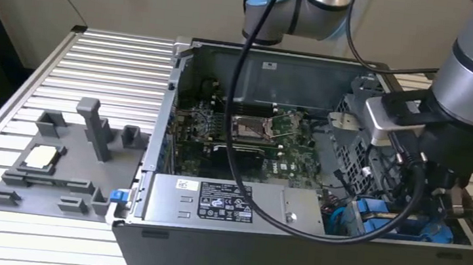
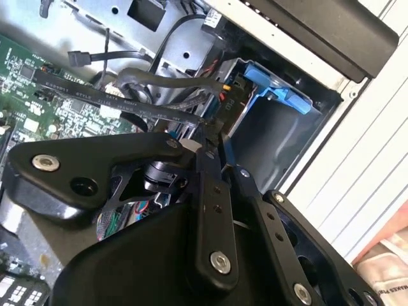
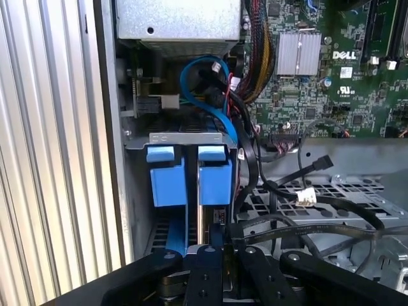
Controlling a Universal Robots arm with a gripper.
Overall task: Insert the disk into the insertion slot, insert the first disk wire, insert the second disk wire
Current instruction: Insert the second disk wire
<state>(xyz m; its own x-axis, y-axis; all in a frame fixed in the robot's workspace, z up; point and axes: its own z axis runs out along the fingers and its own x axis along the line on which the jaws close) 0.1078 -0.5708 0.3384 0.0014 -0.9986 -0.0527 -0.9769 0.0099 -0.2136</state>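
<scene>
Arm reaches into the open case [image 1: 233,251] on the ribbed worktop [image 1: 94,65], at the corner on the exterior view's right. Tool [image 3: 217,245] sits at the drive cage, fingers [image 2: 210,159] drawn narrow, tips at the edge of the disk [image 3: 213,182]; whether they grip it I cannot tell. Disk stands in the slot [image 3: 185,137], just beside a second blue carrier [image 3: 167,178]. Black wires [image 3: 306,210] lie loose over the cage near the tool.
</scene>
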